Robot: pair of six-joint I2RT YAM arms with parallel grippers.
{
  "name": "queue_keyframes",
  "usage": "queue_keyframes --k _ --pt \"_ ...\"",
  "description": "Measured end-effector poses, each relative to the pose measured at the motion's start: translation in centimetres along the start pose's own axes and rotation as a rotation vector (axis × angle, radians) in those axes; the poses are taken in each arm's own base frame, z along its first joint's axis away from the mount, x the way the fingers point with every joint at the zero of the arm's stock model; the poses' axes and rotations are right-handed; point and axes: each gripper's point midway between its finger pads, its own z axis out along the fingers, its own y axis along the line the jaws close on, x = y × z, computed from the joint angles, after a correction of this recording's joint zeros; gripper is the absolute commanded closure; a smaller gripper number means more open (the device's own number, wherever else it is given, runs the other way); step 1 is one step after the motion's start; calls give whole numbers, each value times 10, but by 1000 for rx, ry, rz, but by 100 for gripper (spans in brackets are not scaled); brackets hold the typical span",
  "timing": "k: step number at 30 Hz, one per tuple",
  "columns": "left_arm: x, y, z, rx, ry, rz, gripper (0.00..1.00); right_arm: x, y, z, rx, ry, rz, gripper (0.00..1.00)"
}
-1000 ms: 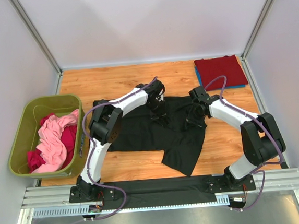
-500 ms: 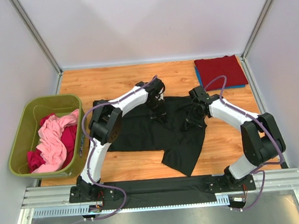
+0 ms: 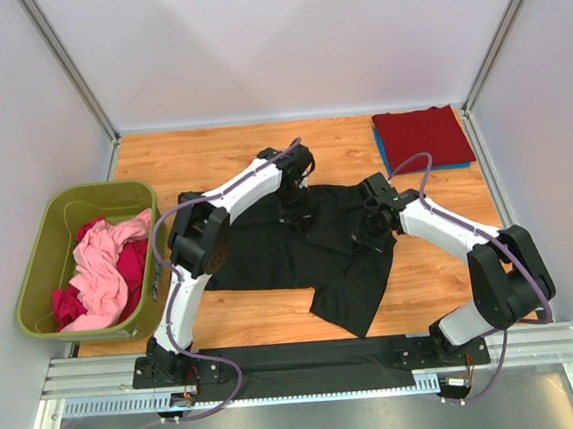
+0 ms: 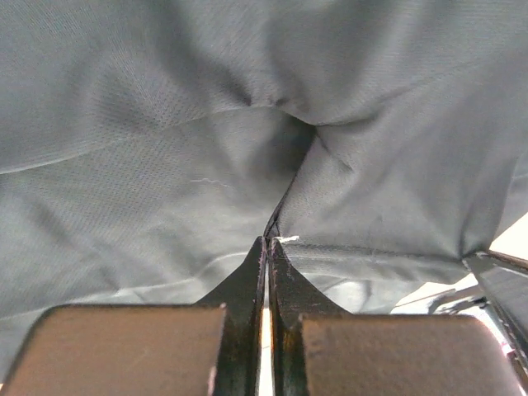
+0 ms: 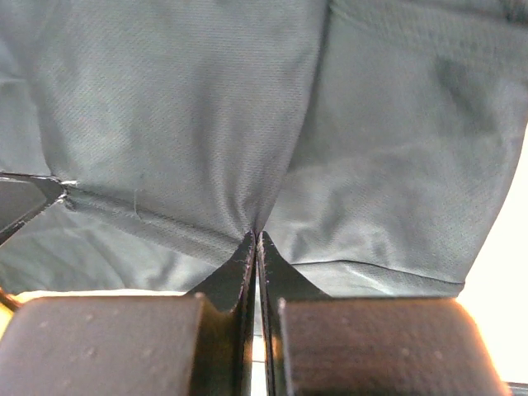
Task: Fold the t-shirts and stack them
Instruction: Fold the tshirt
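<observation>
Pinching the black shirt (image 3: 270,251) around its middle, both grippers are clenched on cloth. The left gripper (image 4: 269,244) holds a fold that puckers at its tips. The right gripper (image 5: 255,238) grasps another pucker further toward the shirt's right side. The shirt lies spread over the middle of the counter (image 3: 211,156), with one flap reaching toward the near edge. In the far right corner a folded red shirt (image 3: 422,134) rests on a blue shirt (image 3: 380,153), of which only an edge shows. At the left, the green bin (image 3: 40,266) holds a crumpled pink shirt (image 3: 106,270) lying over a magenta shirt (image 3: 69,306).
</observation>
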Motion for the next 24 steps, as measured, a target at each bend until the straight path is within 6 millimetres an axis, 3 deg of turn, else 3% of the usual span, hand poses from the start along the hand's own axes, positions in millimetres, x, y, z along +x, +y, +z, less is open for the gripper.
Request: queue_keyframes --k 7,10,11,12,14,16,20,24 --pt "27 17 20 -32 96 -25 100 18 -16 10 34 23 21 99" --pt "26 18 20 -39 87 -19 99 15 -14 10 28 12 20 88" --pt "26 19 19 -48 86 -19 95 15 -14 10 28 9 19 79" --pt "25 20 18 -55 86 -18 83 15 -15 10 33 7 17 74" --pt "22 19 12 -60 78 -8 72 11 -18 8 51 -6 0 68" --pt "16 17 6 -63 58 5 67 4 -18 3 65 -23 -20 65" --pt "1 15 -7 -58 10 19 61 -36 -20 -7 39 -80 -21 64" --pt "-13 31 -18 -65 -25 -4 59 -89 -38 -10 16 -136 30 64"
